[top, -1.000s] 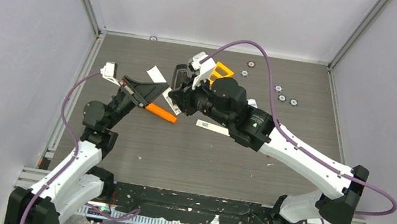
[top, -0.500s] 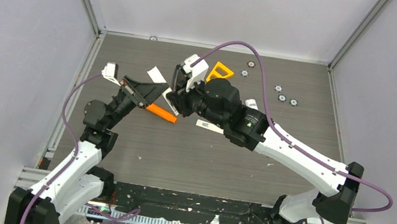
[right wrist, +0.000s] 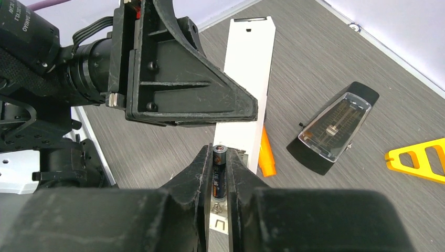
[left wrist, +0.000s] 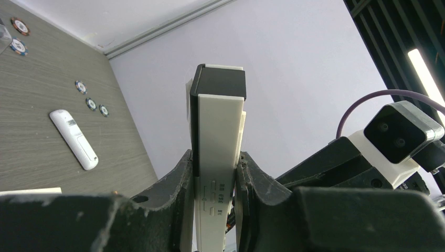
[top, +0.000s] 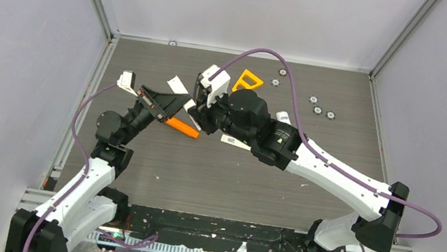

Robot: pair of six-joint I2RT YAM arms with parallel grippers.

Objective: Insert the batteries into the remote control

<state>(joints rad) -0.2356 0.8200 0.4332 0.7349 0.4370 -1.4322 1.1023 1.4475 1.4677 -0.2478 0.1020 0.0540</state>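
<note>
Right fingers pinch a dark battery — only their wrist camera shows it — left fingers clamp the remote.

The table is a dark grey wood-grain board. A yellow triangle lies near its far edge. Right of the triangle sit five silver discs, two close by and three farther off. A white remote lies nearer the arms, to the triangle's right. Left of the triangle is a black wedge, perhaps a metronome, and beyond it a white slip. Straight toward the arms from the triangle lies a white strip, with an orange stick to that strip's left.
</note>
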